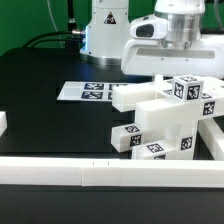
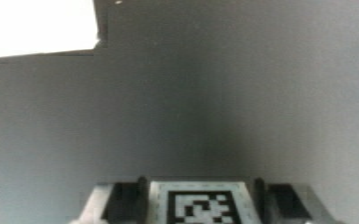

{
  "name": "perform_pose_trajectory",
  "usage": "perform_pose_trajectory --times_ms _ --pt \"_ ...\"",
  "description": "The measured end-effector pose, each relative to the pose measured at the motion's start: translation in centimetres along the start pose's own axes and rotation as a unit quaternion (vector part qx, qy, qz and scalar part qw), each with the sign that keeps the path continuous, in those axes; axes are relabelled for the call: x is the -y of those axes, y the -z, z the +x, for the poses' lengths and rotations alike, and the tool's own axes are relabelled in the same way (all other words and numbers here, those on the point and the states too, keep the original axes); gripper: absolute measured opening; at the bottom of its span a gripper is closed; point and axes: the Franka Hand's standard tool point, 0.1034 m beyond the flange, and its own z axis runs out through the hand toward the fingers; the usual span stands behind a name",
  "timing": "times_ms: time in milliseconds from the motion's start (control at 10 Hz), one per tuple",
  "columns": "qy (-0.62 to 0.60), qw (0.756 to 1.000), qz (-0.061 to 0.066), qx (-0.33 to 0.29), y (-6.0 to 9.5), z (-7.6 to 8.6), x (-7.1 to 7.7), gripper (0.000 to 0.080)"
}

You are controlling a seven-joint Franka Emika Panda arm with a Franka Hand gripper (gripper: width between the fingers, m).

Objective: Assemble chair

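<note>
1. Hand state: the hand (image 1: 183,70) is clamped on a tagged block behind the stack. In the wrist view the block's tagged face fills the gap, with a finger (image 2: 108,200) tight against each side. The grip looks centred. Judge it sound only if the tag sits square between the fingers.
2. Directly below the hand: the black desk top. Nearer the exterior camera, another block appears to rest on the chair (image 1: 160,122), a stack of white tagged pieces. Whether it is fully seated in the piece beneath cannot be told.
3. Step in hand, as judged: lifting the gripped block. Keep the block upright and move it straight up. A tilt could push the stack sideways.
4. The stack does not appear to be fixed to the desk (image 1: 40,80) and is likely to slide under side load.
5. Beside the stack, low and toward the exterior view's left of the hand: a small tagged piece (image 1: 128,137) lies touching or just beside the larger pieces. Keep the hand's path clear of it.
6. Farther out: the marker board (image 1: 88,91) lies flat on the desk, well apart from the hand.
7. Farthest, along the desk edge nearest the exterior camera: a long white rail (image 1: 100,170). It plays no part in this step.
</note>
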Motion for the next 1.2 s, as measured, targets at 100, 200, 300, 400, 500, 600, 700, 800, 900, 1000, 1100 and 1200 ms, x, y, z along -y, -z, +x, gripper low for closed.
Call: perform_pose_trajectory --times_ms 100,200,300,400,500,600,700,800,900,1000,1100,1200 --pt "0.001 1.000 0.009 0.010 1.8 0.3 -0.2 0.0281" --pt "-0.006 1.000 0.019 0.016 3.7 0.9 -0.3 0.0281" --pt "-0.010 1.000 0.024 0.014 4.5 1.4 -0.4 0.0281" --pt "-0.009 1.000 0.021 0.014 4.2 1.3 -0.5 0.0281" --pt "-0.009 1.000 0.021 0.014 4.2 1.3 -0.5 0.0281" --pt "-0.009 1.000 0.021 0.014 4.2 1.3 -0.5 0.0281" --pt "0.005 1.000 0.022 0.016 4.4 1.5 -0.7 0.0281" --pt "0.028 0.999 0.026 0.012 6.2 3.1 -2.0 0.0281" --pt "0.030 0.999 0.031 0.006 7.5 4.8 -2.8 0.0281" --pt "0.036 0.999 0.034 0.003 8.3 6.0 -3.2 0.0281" --pt "0.035 0.999 0.032 0.001 8.1 6.0 -3.2 0.0281" --pt "0.035 0.999 0.032 0.002 8.0 5.9 -3.2 0.0281"
